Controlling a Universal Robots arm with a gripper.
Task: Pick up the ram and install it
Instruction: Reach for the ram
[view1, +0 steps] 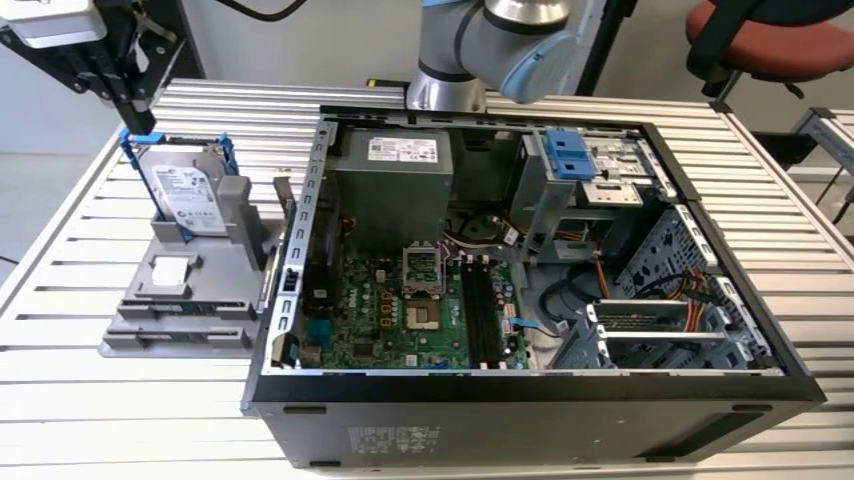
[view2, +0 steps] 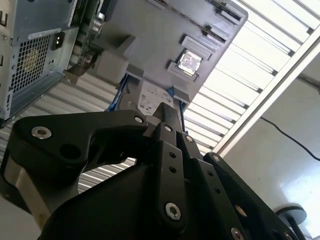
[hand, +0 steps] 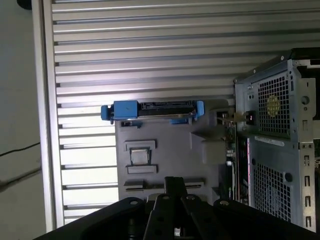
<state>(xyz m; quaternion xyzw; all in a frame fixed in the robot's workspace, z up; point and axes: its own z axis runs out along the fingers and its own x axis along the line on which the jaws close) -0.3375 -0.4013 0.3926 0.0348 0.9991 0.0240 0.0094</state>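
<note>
Ribbed bench (view1: 120, 420): beside the grey holder (view1: 200, 268) stands an open computer case (view1: 534, 408). The holder keeps a blue-framed hard drive (view1: 180, 195) upright and, seemingly, the ram (hand: 145, 186) edge-on in a slot. Above the holder the pincer (view1: 140, 127) hangs closed, empty.

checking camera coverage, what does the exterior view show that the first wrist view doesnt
The exterior view adds the inside of the open case: the motherboard and its black slots. The first wrist view adds the case's vented rear panel. Both share the gripper, close to the hard drive in its blue frame, the grey holder it stands in, and the slatted table.
</note>
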